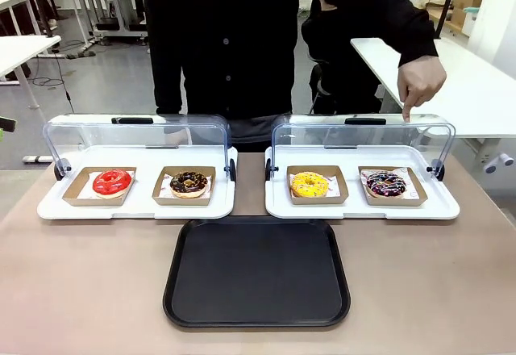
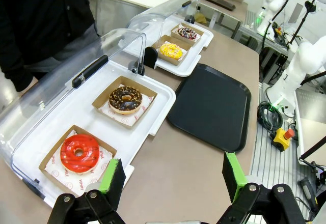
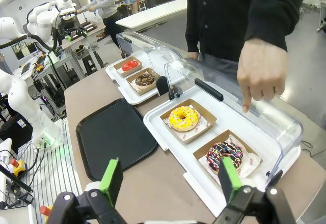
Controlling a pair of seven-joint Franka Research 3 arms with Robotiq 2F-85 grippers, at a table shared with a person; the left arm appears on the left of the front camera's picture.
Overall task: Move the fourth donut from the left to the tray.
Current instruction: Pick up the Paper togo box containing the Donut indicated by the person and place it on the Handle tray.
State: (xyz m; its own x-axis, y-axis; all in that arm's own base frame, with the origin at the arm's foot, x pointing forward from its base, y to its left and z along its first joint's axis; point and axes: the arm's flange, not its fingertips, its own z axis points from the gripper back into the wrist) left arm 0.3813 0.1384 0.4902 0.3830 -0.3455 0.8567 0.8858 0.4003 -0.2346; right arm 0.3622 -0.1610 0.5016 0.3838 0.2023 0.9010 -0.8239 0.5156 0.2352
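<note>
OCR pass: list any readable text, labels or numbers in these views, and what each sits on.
No text reads cleanly.
Red print on the paper liner under the red donut: too small and skewed to read.
Red print on the paper sheet under the fourth donut: blurred, unreadable.
The tray: no marking seen.

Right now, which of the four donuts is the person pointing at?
The dark donut with pink and white drizzle, at the right end of the row; the person's hand points down just behind it.
</note>
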